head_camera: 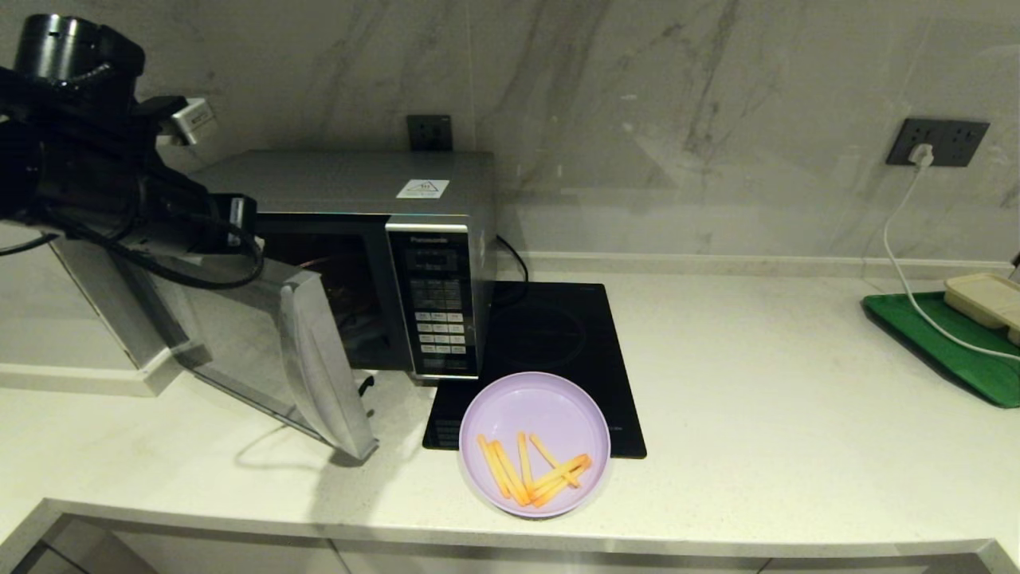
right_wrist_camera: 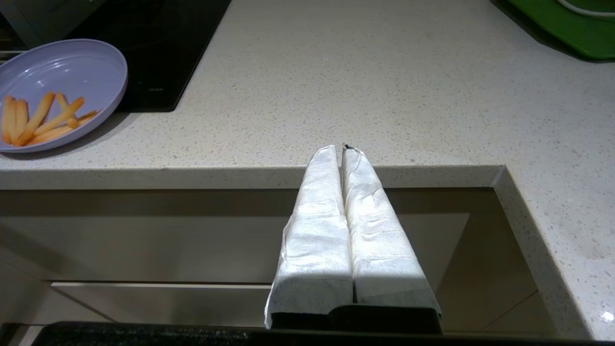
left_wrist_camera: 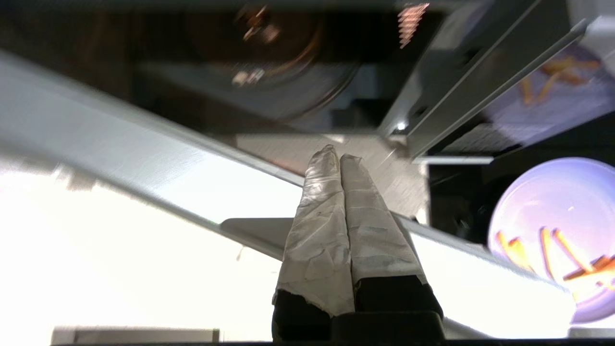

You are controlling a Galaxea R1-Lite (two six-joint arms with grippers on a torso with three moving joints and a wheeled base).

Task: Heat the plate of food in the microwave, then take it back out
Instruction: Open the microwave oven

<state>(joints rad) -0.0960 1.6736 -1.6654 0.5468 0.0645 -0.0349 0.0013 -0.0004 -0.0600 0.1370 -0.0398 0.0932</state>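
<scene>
The lilac plate of food [head_camera: 535, 406] lies near the counter's front edge, partly on the black hob, with orange fry sticks [head_camera: 530, 472] on its near side. The same plate [left_wrist_camera: 562, 202] [right_wrist_camera: 62, 67] shows in both wrist views. The silver microwave [head_camera: 358, 187] stands behind and left of it, its door [head_camera: 319, 375] swung open towards me. My left arm [head_camera: 119, 199] reaches over the door's top edge. The left gripper [left_wrist_camera: 338, 156] is shut and empty, pointing at the oven's open cavity and turntable [left_wrist_camera: 288, 72]. The right gripper [right_wrist_camera: 338, 148] is shut and empty, above counter height, just out past the counter's front edge.
A black induction hob [head_camera: 550, 335] lies right of the microwave. A green tray [head_camera: 948, 343] holding a beige tray [head_camera: 988, 299] sits at the far right, with a white cable [head_camera: 900, 247] running to a wall socket [head_camera: 936, 142]. The open door juts out over the counter's left part.
</scene>
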